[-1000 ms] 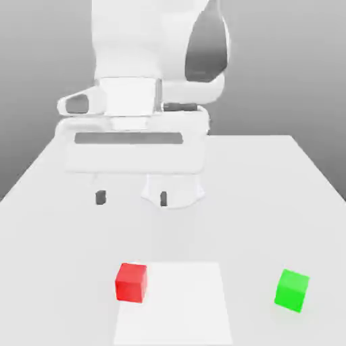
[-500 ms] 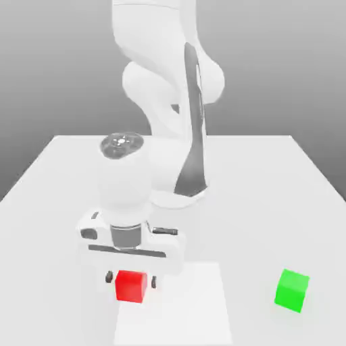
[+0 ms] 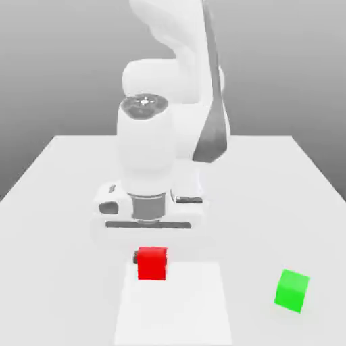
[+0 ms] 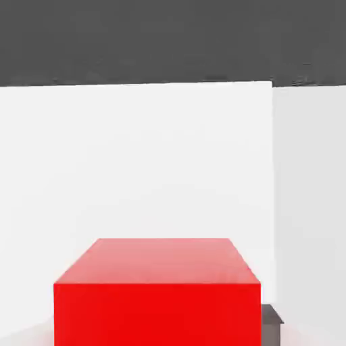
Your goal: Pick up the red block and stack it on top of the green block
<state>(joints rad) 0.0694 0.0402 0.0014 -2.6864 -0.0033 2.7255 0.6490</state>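
The red block (image 3: 153, 263) sits between the fingers of my gripper (image 3: 152, 259), which is shut on it from above. The block hangs just over the near part of the white table (image 3: 61, 203), left of centre in the exterior view. A dark fingertip (image 3: 135, 257) shows at the block's left side. In the hand view the red block (image 4: 159, 294) is very close, with a dark finger (image 4: 270, 323) beside it. The green block (image 3: 292, 290) rests on the table at the exterior view's right, well apart from the gripper.
A lighter square patch (image 3: 174, 307) is marked on the table below and in front of the held block. The arm's white body (image 3: 176, 88) rises behind the hand at the table's middle back.
The hand came down from high over the table, closed its fingers on the red block, and has since shifted it up and toward the exterior view's right. The green block stayed put.
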